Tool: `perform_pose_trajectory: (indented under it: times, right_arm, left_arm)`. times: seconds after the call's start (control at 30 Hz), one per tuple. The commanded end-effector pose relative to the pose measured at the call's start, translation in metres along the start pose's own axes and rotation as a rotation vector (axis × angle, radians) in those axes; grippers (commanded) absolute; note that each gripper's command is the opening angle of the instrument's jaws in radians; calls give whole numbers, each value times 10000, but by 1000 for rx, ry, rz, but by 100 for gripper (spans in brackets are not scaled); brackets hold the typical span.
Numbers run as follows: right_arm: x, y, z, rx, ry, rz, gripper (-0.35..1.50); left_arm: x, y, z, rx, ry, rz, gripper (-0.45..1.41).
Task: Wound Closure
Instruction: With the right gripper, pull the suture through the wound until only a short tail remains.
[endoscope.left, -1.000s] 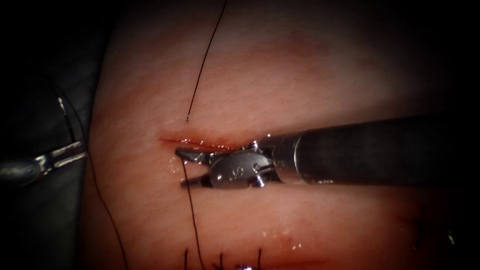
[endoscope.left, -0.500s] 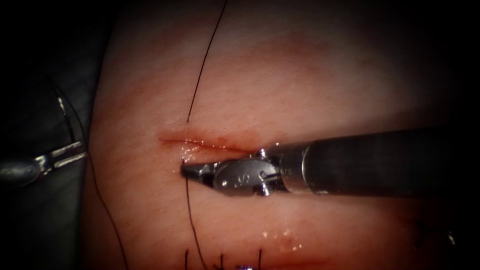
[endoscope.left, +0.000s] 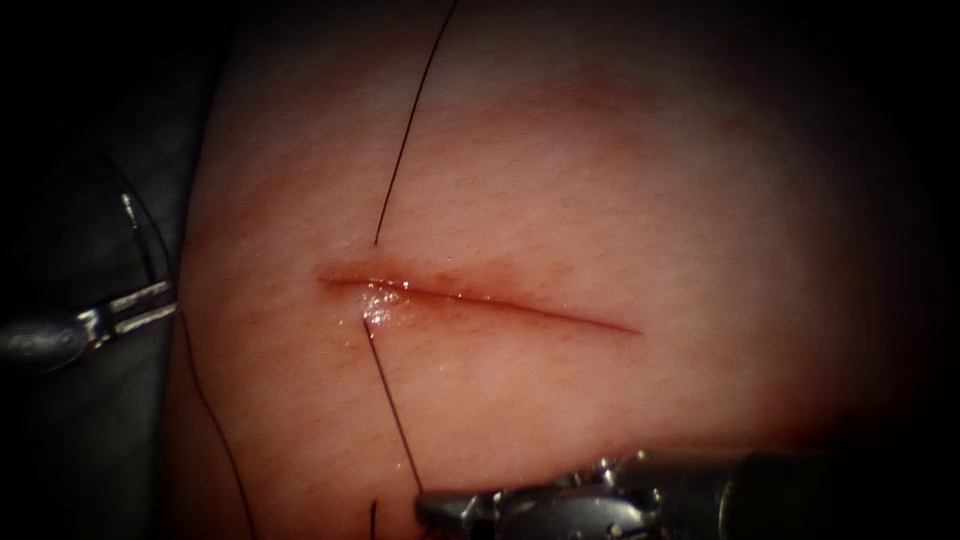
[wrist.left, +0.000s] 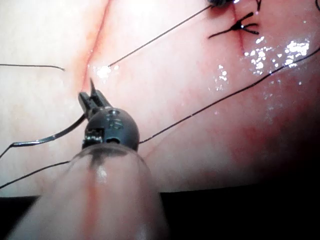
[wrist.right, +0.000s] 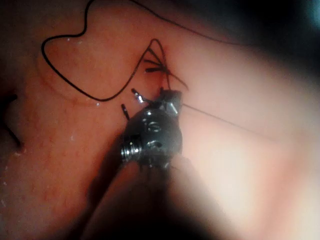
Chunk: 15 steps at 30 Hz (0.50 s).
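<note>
The needle (endoscope.left: 140, 245) is a thin, stiff curve of steel, light and apt to roll between flat jaws, so I judge it best gripped square across its body, away from the point. It sits clear of the tissue (endoscope.left: 600, 180), off its edge and well to the left of the cut (endoscope.left: 480, 298). My left tool (endoscope.left: 145, 305) pinches it, near its point as far as I can tell. The thread (endoscope.left: 395, 420) is fine, limp and slick, and it would fray if crushed hard. It passes through the tissue at the cut's left end, going in just above it and coming out just below. From there it runs straight to my right tool (endoscope.left: 440, 508), whose jaws look pressed together on it. I count one needle, one cut lying open, one strand through it and two tools. The left wrist view shows one tied stitch (wrist.left: 241, 27) with short cut ends.
</note>
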<state>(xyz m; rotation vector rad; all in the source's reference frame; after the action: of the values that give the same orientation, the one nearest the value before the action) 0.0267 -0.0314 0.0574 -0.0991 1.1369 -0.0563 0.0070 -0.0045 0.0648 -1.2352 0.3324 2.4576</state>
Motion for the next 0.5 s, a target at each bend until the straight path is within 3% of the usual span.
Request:
perform_pose_trajectory:
  times: [0.03,0.23,0.27,0.33,0.37,0.5]
  right_arm:
    - [15,-21,-7,9,6,-1,-35]
    - [49,-45,-25,18,21,-10,-35]
    - [52,-42,-23,20,24,-7,-26]
    - [50,-36,-18,28,36,-1,51]
    - [45,-25,-13,37,50,-4,98]
    - [27,2,-6,4,71,-17,121]
  left_arm:
    - [-2,4,7,-2,1,0,-45]
    - [-2,4,6,-4,-1,1,-45]
    - [-2,5,6,-4,-1,1,-45]
    - [-2,5,6,-6,1,1,-45]
    - [-2,4,6,-6,1,1,-45]
    - [-2,4,6,-6,1,1,-45]
